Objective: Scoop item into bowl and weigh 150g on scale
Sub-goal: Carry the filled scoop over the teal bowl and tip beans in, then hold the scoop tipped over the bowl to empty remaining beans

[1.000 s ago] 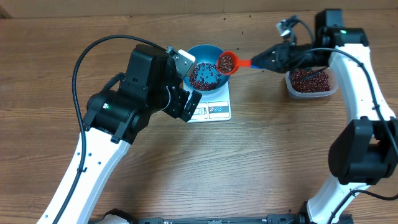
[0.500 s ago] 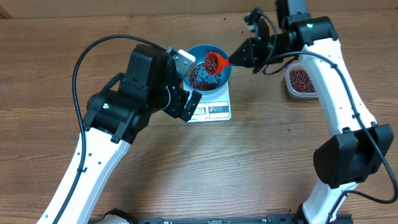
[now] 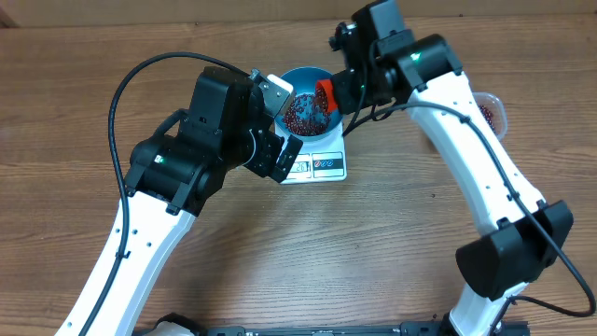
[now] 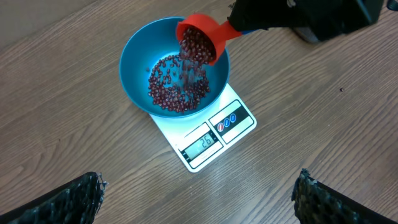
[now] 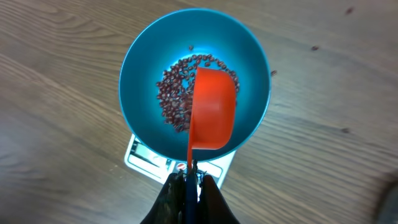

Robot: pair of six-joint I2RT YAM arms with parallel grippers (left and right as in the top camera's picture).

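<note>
Right gripper (image 5: 191, 182): jaws clamped on the blue handle of the red scoop (image 5: 212, 109). Scoop is tipped over the blue bowl (image 4: 134, 68), with beans (image 4: 177, 90) spilling onto the heap inside. Bowl sits on the white scale (image 4: 239, 112). Left gripper (image 4: 196, 202): spread wide, holding nothing, above the table near the scale.

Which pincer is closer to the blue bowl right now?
Right. The right pincer holds the red scoop tipped over the bowl, just beyond its rim. The left pincer hangs open, back from the bowl on the scale's display side.
</note>
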